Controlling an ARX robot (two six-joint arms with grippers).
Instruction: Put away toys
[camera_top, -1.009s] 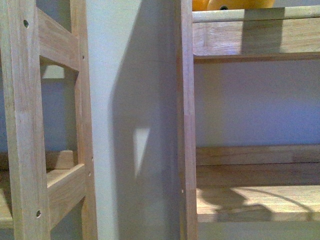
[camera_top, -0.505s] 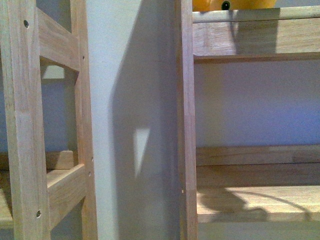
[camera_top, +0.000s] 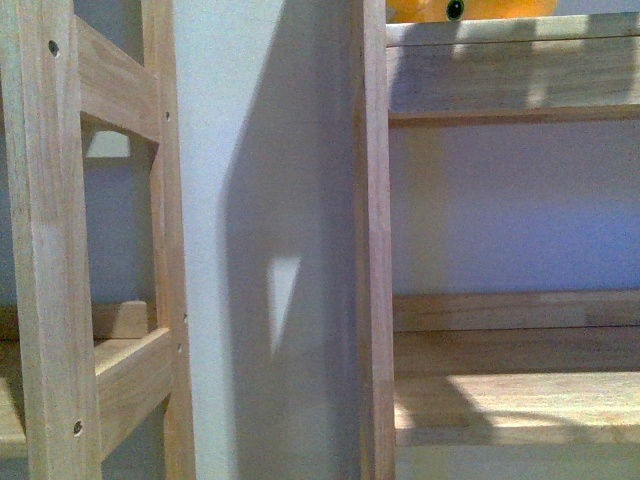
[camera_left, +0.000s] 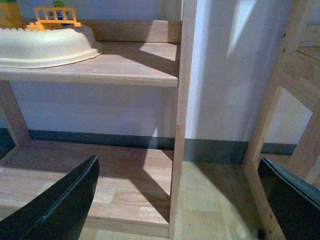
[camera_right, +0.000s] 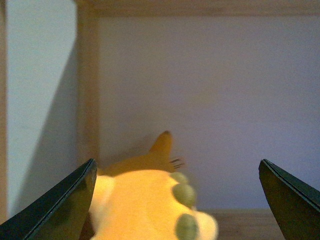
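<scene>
Home playroom: wooden toy shelves (camera_top: 500, 75)

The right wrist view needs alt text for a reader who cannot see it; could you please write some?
A yellow-orange plush toy with a pointed ear and greenish spots fills the lower middle of the frame, between the right gripper's two dark, wide-open fingers. Behind it are a pale back wall and a wooden shelf frame.

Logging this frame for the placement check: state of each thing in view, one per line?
Yellow-orange plush animal toy: on the top wooden shelf, between the open fingers; contact unclear.
Right gripper: open, fingers either side of the plush.
Left gripper: open, empty, low by the bottom shelf.
Cream plastic tub: on the middle shelf, upright.
Orange toy fence: on top of the tub, upright.
</scene>
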